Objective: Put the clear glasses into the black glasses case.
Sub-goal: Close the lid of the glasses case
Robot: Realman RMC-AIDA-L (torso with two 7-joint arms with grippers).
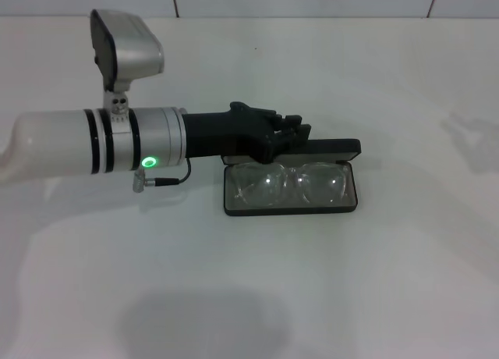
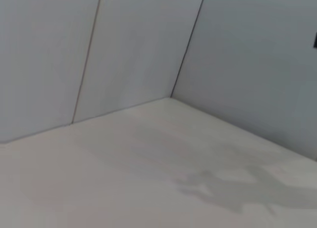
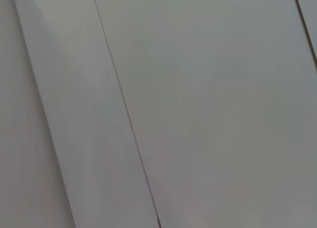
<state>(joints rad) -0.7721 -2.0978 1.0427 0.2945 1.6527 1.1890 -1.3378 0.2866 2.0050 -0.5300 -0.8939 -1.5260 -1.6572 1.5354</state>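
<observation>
The glasses lie inside the open case on the surface. My left claw sits at the case's raised lid; whether it is released or clenched, I cannot tell. Judgement: withdraw straight, without nudging the case.

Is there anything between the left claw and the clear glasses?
In the head view, nothing separate lies between them. The left claw sits at the raised lid of the black glasses case, and the clear glasses lie inside it, just below.
</observation>
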